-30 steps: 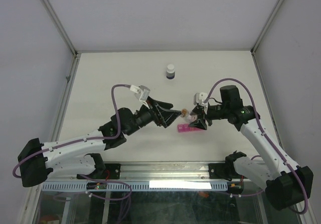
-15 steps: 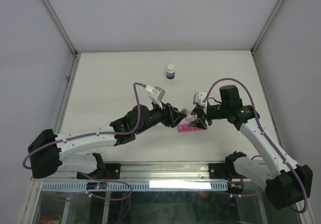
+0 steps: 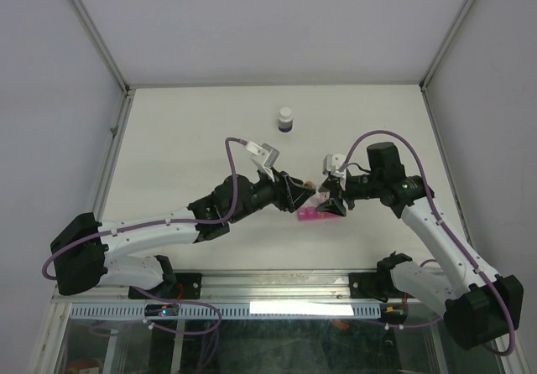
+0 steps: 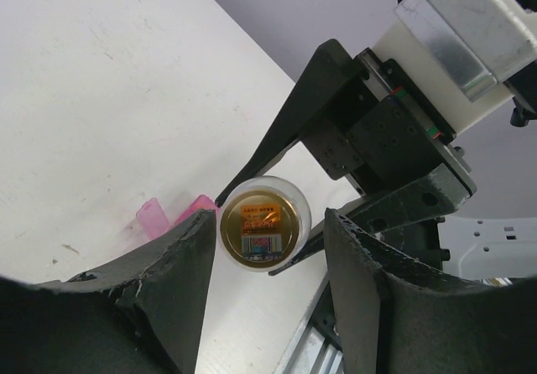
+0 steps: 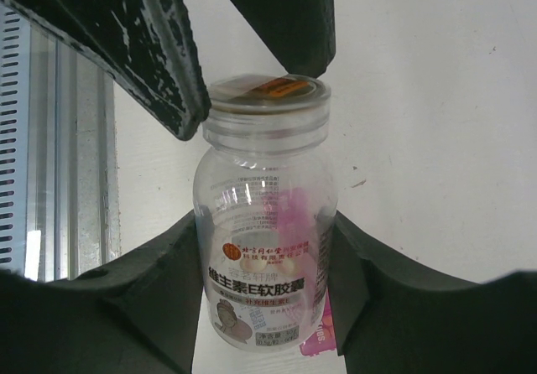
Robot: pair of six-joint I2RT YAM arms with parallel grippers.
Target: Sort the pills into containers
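Observation:
My right gripper (image 3: pixel 325 199) (image 5: pixel 262 231) is shut on a small clear vial (image 5: pixel 262 248) with an orange cap (image 5: pixel 268 89), holding it well above the table. A few pale pills (image 5: pixel 281 267) lie inside the vial. My left gripper (image 3: pixel 305 195) (image 4: pixel 268 223) is open, with its fingers (image 4: pixel 180 265) on either side of the cap (image 4: pixel 263 225); a gap shows on the right side. The pink containers strip (image 3: pixel 308 215) (image 4: pixel 155 219) lies on the table under the vial, partly hidden by both grippers.
A dark bottle with a white cap (image 3: pixel 286 120) stands upright at the back of the white table (image 3: pixel 185 139). A metal rail (image 3: pixel 285 283) runs along the near edge, close below both grippers.
My left arm has reached right to the vial, and its jaws have narrowed around the cap. The right arm and the vial have stayed in place.

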